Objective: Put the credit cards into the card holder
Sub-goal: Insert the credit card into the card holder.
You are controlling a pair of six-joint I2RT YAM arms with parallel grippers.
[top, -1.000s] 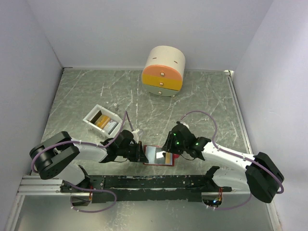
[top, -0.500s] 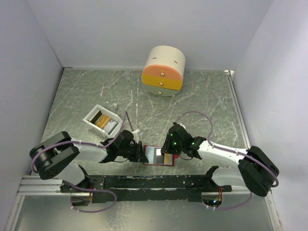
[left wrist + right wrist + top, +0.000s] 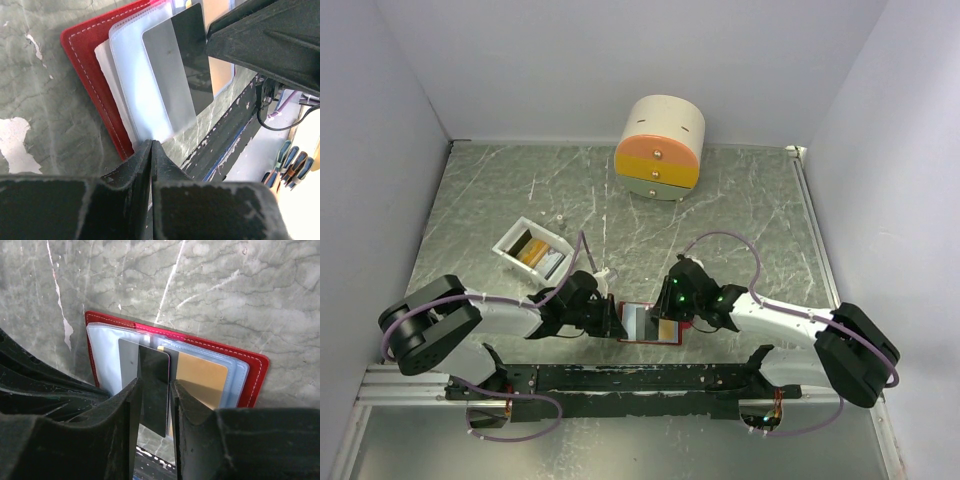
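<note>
Right end effector (image 3: 154, 387): pushing dark card (image 3: 151, 371), edging left over holder (image 3: 252, 375).
Left end effector (image 3: 151, 146): closed, pressing holder's edge.
Holder: lying open at bench's (image 3: 720, 220) near edge.
Meaning: card nearing insertion.

White links (image 3: 505, 317), black joints (image 3: 865, 365), purple cables (image 3: 720, 238), green LEDs (image 3: 681, 297).

Left gripper (image 3: 618, 322) blocks the holder (image 3: 642, 321) at 9 o'clock, right gripper (image 3: 665, 322) with card (image 3: 152, 390) at 3, rail (image 3: 640, 378) at 6; 12 is open.
</note>
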